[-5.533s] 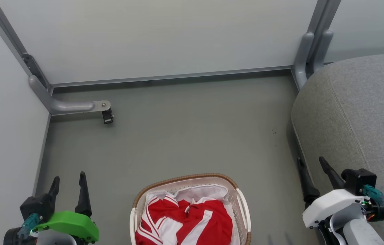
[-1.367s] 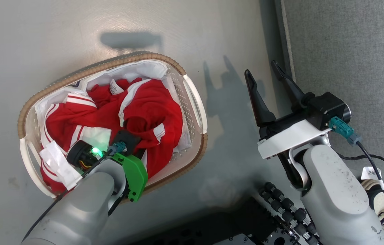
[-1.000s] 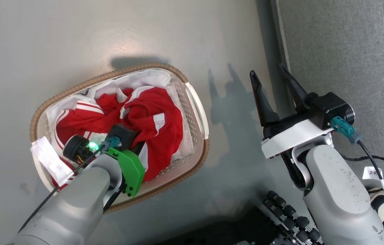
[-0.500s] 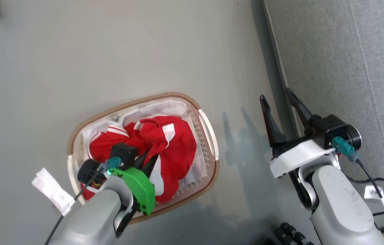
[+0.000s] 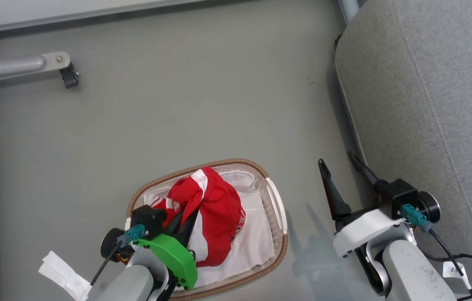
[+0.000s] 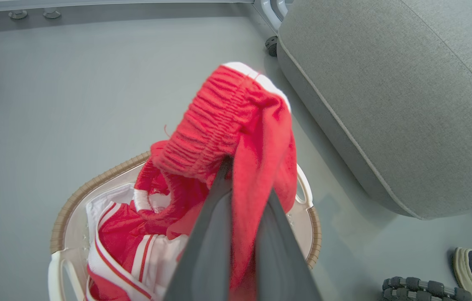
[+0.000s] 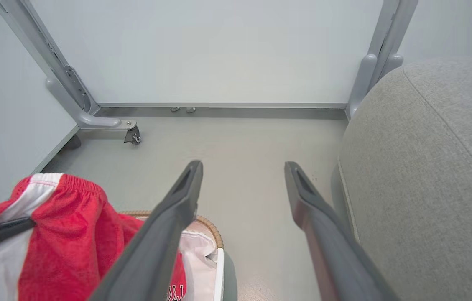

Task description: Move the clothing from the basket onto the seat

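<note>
Now, left claw [image 6: 244,184] pinching clothing [image 6: 227,113] over basket [image 6: 93,184], right claw [image 7: 243,167] (spread, empty) beside seat [image 7: 428,167] edge, floor [image 5: 177,104] beyond.

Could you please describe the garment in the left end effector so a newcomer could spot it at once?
Left of the grey seat, an oval brown-rimmed basket stands on the floor. Over it, the left end effector pinches a red garment with a gathered waistband and a white stripe. Unlike the striped clothing lying in the basket, this one is held up.
</note>
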Robot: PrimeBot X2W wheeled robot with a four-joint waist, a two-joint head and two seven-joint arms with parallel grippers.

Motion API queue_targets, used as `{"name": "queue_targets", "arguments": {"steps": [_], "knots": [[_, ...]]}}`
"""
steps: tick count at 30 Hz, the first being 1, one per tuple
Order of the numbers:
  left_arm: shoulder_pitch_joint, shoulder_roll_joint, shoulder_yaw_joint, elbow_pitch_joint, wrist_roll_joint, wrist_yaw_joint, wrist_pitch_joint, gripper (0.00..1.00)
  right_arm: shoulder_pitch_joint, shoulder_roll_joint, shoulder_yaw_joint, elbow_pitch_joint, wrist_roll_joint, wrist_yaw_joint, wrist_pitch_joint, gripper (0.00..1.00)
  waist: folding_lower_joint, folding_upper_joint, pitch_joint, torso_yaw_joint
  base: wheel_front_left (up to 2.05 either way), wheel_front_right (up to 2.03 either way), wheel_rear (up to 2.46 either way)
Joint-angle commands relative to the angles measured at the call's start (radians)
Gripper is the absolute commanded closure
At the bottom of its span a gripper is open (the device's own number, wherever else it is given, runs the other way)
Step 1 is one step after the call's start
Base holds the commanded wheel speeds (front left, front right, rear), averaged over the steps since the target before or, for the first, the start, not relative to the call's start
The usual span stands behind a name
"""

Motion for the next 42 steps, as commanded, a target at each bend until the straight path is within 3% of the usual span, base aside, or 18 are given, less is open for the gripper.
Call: {"name": "queue_targets", "arguments": {"steps": [1,13,21,32,42], "knots": [[0.030,-0.004,0.018,-0.014,0.013,-0.003,-0.001,1.00,0.025,-0.004,0.005,0.009,0.005,-0.001,-0.002,0.00,0.0001,0.0000,-0.106,0.059,0.00,0.00,0.00],[0.086,-0.015,0.182,-0.198,0.104,-0.003,-0.001,1.00,0.123,-0.004,0.020,0.042,0.045,-0.001,-0.002,0.00,0.0001,0.0000,-0.262,0.082,0.00,0.00,0.00],[0.042,-0.022,0.253,-0.365,0.152,-0.003,-0.001,1.00,0.168,-0.004,0.028,0.045,0.058,-0.001,-0.002,0.00,0.0001,0.0000,-0.317,0.086,0.00,0.00,0.00],[-0.071,-0.041,0.260,-0.499,0.140,-0.003,-0.001,1.00,0.175,-0.004,0.047,0.042,0.065,-0.001,-0.002,0.00,0.0001,0.0000,-0.312,0.084,0.00,0.00,0.00],[-0.091,-0.048,0.260,-0.527,0.140,-0.003,-0.001,1.00,0.115,-0.004,0.101,-0.017,0.087,-0.001,-0.002,0.00,0.0001,0.0000,-0.293,0.080,0.00,0.00,0.00]]}}
